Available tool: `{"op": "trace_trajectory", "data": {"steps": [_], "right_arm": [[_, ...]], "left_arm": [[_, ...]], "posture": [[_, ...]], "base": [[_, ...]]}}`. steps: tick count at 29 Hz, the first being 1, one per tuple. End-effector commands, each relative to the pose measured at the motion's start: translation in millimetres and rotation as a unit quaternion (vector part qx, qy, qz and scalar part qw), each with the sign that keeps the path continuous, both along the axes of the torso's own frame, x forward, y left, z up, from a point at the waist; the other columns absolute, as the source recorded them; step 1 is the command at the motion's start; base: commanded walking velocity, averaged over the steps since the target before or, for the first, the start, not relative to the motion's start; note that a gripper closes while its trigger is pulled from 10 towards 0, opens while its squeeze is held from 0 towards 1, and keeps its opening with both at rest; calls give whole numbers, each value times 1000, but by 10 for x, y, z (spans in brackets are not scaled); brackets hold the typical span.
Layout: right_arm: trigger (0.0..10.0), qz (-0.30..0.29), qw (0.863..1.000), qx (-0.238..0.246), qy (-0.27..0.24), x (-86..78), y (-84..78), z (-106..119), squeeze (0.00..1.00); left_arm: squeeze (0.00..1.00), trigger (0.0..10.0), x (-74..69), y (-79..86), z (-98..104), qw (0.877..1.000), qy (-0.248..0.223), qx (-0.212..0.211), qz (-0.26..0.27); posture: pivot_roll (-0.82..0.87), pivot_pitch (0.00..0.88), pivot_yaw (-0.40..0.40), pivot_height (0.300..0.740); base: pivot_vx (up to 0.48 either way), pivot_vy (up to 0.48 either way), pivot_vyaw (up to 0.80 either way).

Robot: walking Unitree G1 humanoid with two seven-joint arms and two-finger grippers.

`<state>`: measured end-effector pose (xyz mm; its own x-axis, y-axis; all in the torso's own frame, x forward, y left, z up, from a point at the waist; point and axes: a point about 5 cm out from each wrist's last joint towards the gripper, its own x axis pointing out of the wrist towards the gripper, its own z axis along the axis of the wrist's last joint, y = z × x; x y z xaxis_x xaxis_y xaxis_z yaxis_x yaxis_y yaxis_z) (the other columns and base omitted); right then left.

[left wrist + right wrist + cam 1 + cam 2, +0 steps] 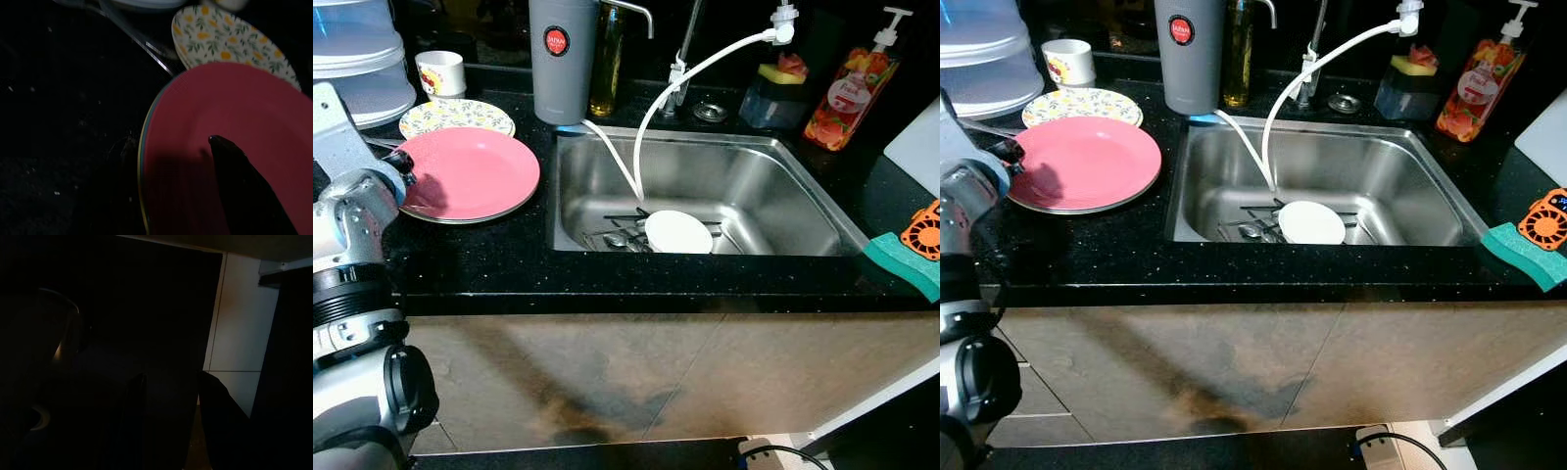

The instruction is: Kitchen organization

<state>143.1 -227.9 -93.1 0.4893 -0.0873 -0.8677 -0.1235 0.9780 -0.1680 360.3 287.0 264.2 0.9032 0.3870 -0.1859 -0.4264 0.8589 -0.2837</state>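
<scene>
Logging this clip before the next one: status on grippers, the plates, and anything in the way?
Left gripper at the pink plate, one finger over it. Right arm idle. Floral plate behind. Sink holds white dish, cutlery.

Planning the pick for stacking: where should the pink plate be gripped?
Probably the pink plate by its raised rim on the robot's left edge, where the left pincer is; it lies flat, so one finger goes above, one under the lip.

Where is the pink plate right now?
The pink plate lies on the black counter left of the sink, just in front of the flowered plate, with the robot's left claw at its left rim.
</scene>
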Motion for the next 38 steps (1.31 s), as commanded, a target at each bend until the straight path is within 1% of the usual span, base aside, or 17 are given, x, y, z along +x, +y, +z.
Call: {"op": "trace_trajectory", "data": {"steps": [1, 6, 7, 8, 9, 10, 12, 23, 25, 27, 31, 32, 34, 35, 36, 37, 38], "right_arm": [[10000, -5, 1000, -3, -1, -15, -48, 7, 0], [10000, -4, 1000, -3, -1, -21, -40, 3, 0], [10000, -4, 1000, -2, 0, -22, -35, 2, 0], [10000, -4, 1000, -2, 0, -22, -35, 2, 0], [10000, -3, 1000, -2, -1, -17, -31, 3, 0], [10000, -3, 1000, -1, -2, -8, -27, 5, 0], [10000, -3, 1000, -1, -4, 5, -24, 9, 0], [10000, -1, 1000, 0, -7, 29, -21, 18, 0], [10000, -1, 1000, 0, -7, 30, -20, 18, 0], [10000, -1, 1000, 0, -6, 27, -17, 16, 0], [10000, -1, 1000, 1, -6, 26, -12, 14, 0], [10000, -1, 1000, 1, -6, 26, -11, 14, 0], [10000, -1, 1000, 1, -6, 26, -11, 14, 0], [10000, -1, 1000, 1, -6, 25, -10, 13, 0], [10000, 0, 1000, 2, -5, 24, -6, 12, 0], [10000, 0, 1000, 2, -5, 24, -3, 11, 0], [10000, 1, 1000, 2, -5, 22, 1, 10, 0]], "left_arm": [[0, 10000, 24, -22, -56, 1000, 6, -17, -11], [0, 10000, 30, -27, -82, 1000, 9, -21, -16], [0, 8627, 32, -27, -85, 1000, 9, -20, -18], [0, 8627, 32, -27, -85, 1000, 9, -20, -18], [0, 2353, 34, -24, -84, 1000, 10, -14, -18], [0, 0, 32, -15, -80, 1000, 10, -4, -13], [0, 0, 28, 9, -68, 1000, 12, 14, -2], [0, 0, 3, 76, -29, 998, 16, 62, 26], [0, 0, -7, 95, -13, 996, 15, 77, 37], [0, 0, -24, 120, 60, 993, 6, 108, 54], [0, 0, -11, 92, 112, 993, -9, 111, 40], [0, 3373, -7, 82, 110, 993, -7, 110, 36], [0, 3373, -7, 82, 110, 993, -7, 110, 36], [0, 10000, -1, 68, 102, 994, -5, 102, 32], [0, 10000, 10, 45, 98, 995, -5, 92, 22], [1000, 10000, 19, 25, 91, 996, -4, 85, 12], [1000, 10000, 28, 7, 79, 997, -2, 79, 3]], "posture": [[166, 0, -77, 740], [166, 0, -77, 740], [166, 0, -77, 740], [166, 0, -77, 740], [163, 0, -75, 740], [163, 0, -75, 740], [164, 0, -75, 740], [167, 0, -78, 740], [167, 0, -78, 740], [167, 0, -78, 740], [167, 0, -78, 740], [167, 0, -78, 740], [167, 0, -78, 740], [167, 0, -78, 740], [170, 0, -77, 740], [170, 0, -77, 740], [170, 0, -77, 740]], "base": [[0, 0, 0], [0, 0, 0], [0, 0, 0], [0, 0, 0], [0, 0, 0], [0, 0, 0], [0, 0, 0], [0, 0, 0], [0, 0, 0], [0, 0, 0], [0, 0, 0], [0, 0, 0], [0, 0, 0], [0, 0, 0], [0, 0, 0], [0, 0, 0], [0, 0, 0]]}}
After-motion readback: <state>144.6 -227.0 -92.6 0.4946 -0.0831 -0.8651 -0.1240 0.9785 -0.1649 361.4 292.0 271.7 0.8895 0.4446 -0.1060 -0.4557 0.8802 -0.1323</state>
